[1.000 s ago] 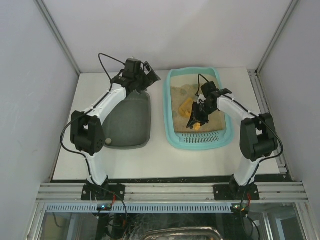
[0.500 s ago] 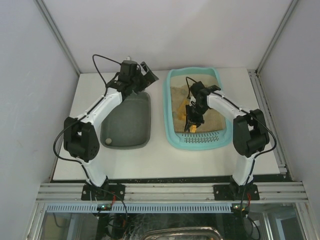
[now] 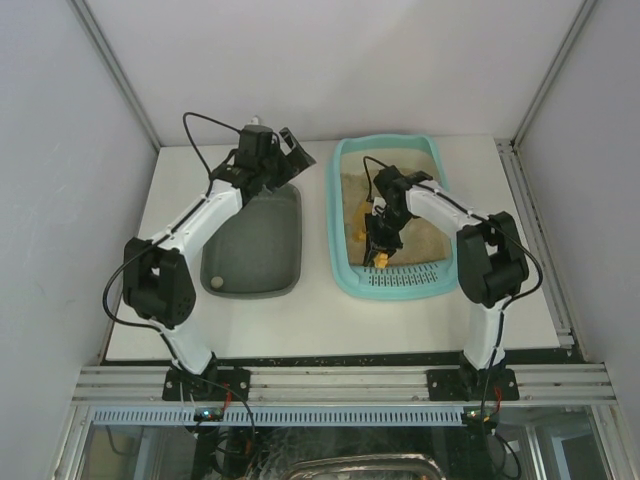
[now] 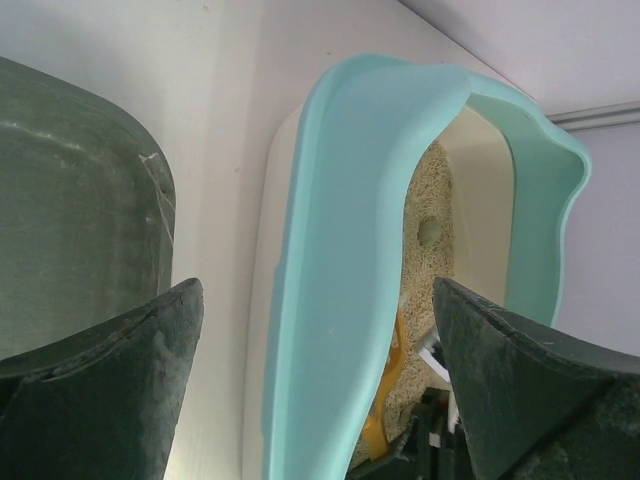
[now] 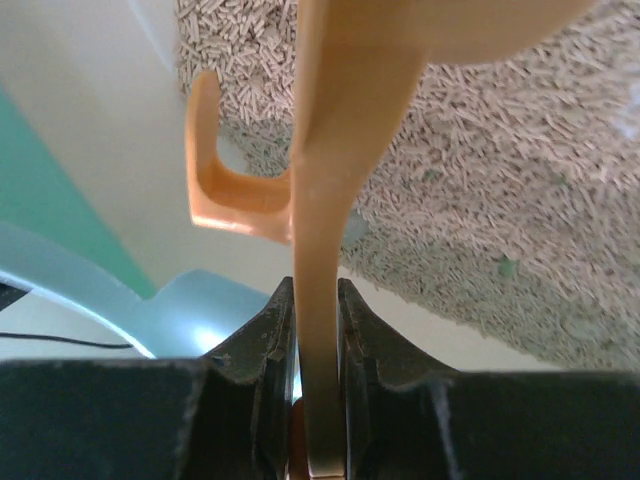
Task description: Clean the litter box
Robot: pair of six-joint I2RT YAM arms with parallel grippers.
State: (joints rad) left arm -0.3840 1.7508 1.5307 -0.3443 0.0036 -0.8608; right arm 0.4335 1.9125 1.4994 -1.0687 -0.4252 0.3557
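litter box (image 3: 400, 284) sits at the far right of the bench, long axis running near-to-far, slotted rim toward the near edge, far end close to the back edge. right gripper (image 5: 318, 330) is inside it by the left wall, jaws pinched flat on the thin handle of the orange scoop (image 3: 382, 262), with the scoop's hooked end down by the bare floor where the litter (image 5: 500, 150) thins out. left gripper (image 3: 290, 150) hangs over the far end of the grey-green tray (image 3: 255, 250), jaws spread wide and holding nothing; its wrist view looks along the box's left rim. handling call: the box is a thin stiff plastic shell, light on its own, but the loose pellets add weight and will slide if it tips. the walls look smooth and slick, so I'd grab the rolled rim lip on a long side or the slotted end, not the wall face, and keep it level. one greenish lump (image 4: 430, 232) shows in the litter toward the far end; judged not yet cleared.
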